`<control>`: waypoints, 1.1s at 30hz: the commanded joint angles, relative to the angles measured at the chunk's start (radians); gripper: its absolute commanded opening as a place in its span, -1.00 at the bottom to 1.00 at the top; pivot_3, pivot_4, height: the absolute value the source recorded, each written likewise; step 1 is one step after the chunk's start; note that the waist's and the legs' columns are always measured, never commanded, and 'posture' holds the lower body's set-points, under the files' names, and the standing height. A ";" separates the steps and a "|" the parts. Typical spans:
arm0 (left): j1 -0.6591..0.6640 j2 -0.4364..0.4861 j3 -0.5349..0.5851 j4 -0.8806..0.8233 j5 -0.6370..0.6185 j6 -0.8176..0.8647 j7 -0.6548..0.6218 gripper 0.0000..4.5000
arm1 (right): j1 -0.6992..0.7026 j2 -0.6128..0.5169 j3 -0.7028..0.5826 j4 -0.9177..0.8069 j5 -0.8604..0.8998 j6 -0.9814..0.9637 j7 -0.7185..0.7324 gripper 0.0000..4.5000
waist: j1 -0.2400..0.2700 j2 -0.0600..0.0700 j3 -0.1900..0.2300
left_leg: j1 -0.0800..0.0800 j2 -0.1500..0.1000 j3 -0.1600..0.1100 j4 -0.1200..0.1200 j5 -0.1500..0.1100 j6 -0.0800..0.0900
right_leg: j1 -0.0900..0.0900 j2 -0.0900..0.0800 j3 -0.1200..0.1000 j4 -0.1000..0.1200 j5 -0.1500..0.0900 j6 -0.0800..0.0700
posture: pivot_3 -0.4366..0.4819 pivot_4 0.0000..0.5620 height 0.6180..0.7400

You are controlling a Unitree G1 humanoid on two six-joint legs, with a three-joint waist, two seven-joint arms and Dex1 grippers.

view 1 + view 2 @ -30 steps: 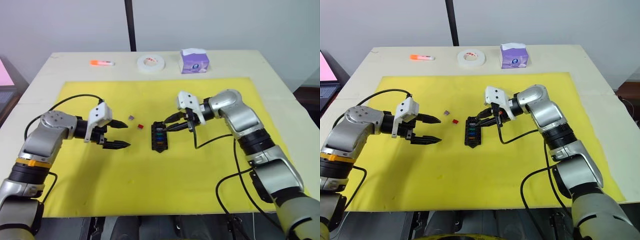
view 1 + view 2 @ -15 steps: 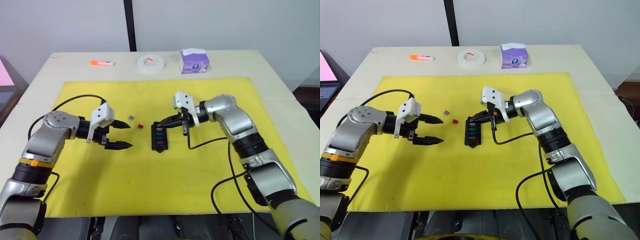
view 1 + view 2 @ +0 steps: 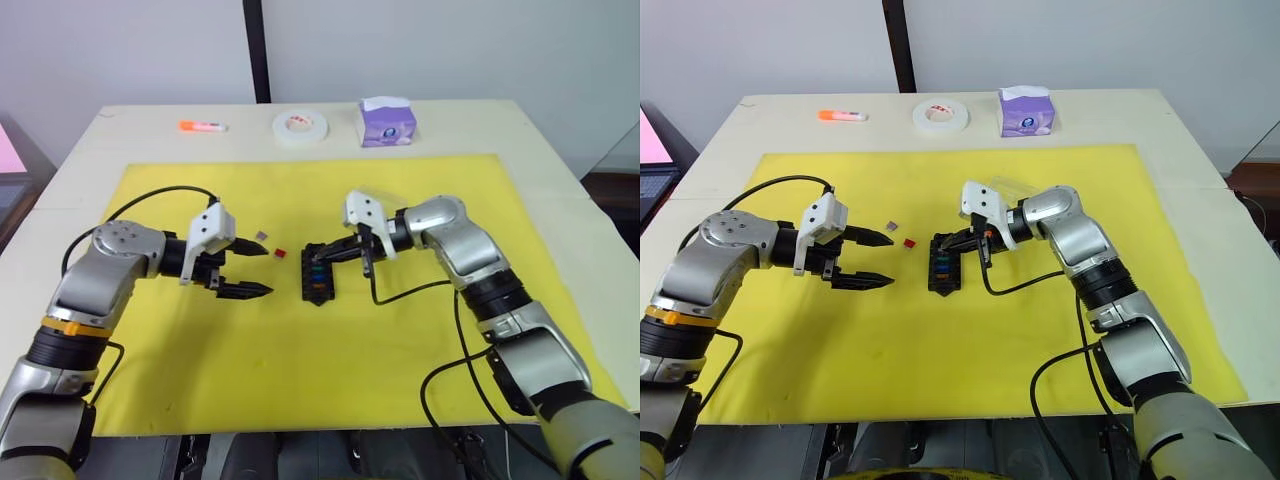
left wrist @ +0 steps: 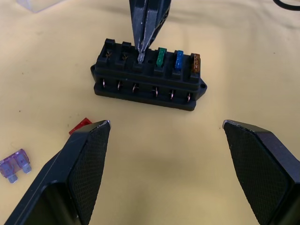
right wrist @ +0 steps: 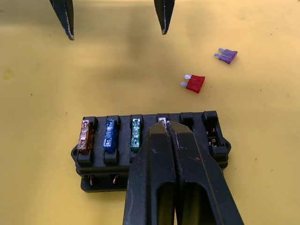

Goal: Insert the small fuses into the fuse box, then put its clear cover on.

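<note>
Fuses lie loose on the yellow mat (image 3: pixel 300 400) of the table (image 3: pixel 90 150): going left to right, the left hand (image 3: pixel 245 270) hangs low with its fingers wide apart, empty; just beyond its tips sit the purple fuse (image 5: pixel 227 55) and the red fuse (image 5: pixel 194 83), close together, then the fuse box (image 3: pixel 318 275) mid-mat. An orange fuse (image 5: pixel 85 136), a blue fuse (image 5: pixel 110 135) and a green fuse (image 5: pixel 136 133) already stand in adjacent slots. The right hand (image 5: pixel 167 125) is over the next slot, fingers pressed together on a pale grey fuse (image 4: pixel 139 57) whose top just shows at the tips; two slots remain bare.

Seating this one well probably means pushing straight down along the slot, keeping the blades square, and letting go only when its top sits level with its neighbours; the light box could slide, so pressure should stay vertical.

How deep the grey fuse sits is hidden by the fingers. The clear cover (image 3: pixel 1018 184) appears as a faint sliver behind the right wrist, mostly blocked, and as a cut-off corner in the left wrist view.
</note>
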 commanded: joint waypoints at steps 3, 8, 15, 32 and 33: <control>-0.019 0.012 0.022 -0.039 -0.014 0.010 0.007 0.81 | 0.010 0.003 0.020 0.007 -0.026 -0.011 -0.003 -0.99 | 0.000 0.000 0.000 | 0.000 0.000 0.000 0.000 0.000 0.000 | 0.000 0.000 0.000 0.000 0.000 0.000 | -0.05 -0.47 1.00; -0.017 0.014 0.023 -0.045 -0.013 0.015 0.011 0.81 | 0.024 -0.003 0.039 0.008 -0.043 -0.017 -0.002 -0.99 | 0.000 0.000 0.000 | 0.001 0.000 0.000 0.000 0.000 0.000 | 0.000 0.000 0.000 0.001 0.000 0.000 | -0.05 -0.47 1.00; -0.018 0.015 0.024 -0.048 -0.013 0.021 0.016 0.81 | 0.032 -0.004 0.063 0.044 -0.079 -0.033 -0.016 -0.99 | 0.000 0.000 0.000 | 0.004 0.000 0.000 0.000 0.000 0.000 | 0.003 0.000 0.000 0.001 0.000 0.000 | -0.05 -0.47 1.00; -0.030 0.018 0.027 -0.047 -0.013 0.032 0.021 0.81 | 0.047 -0.008 0.088 0.056 -0.100 -0.035 -0.021 -0.99 | 0.000 0.000 -0.001 | 0.018 0.000 0.000 -0.003 0.000 0.000 | 0.018 0.000 0.000 -0.003 -0.001 -0.001 | -0.05 -0.47 1.00; -0.030 0.019 0.027 -0.049 -0.013 0.034 0.021 0.81 | 0.049 -0.008 0.092 0.060 -0.104 -0.038 -0.022 -0.99 | 0.000 0.000 -0.001 | 0.018 0.000 0.000 -0.003 0.000 0.000 | 0.018 0.000 0.000 -0.003 -0.001 -0.001 | -0.05 -0.47 1.00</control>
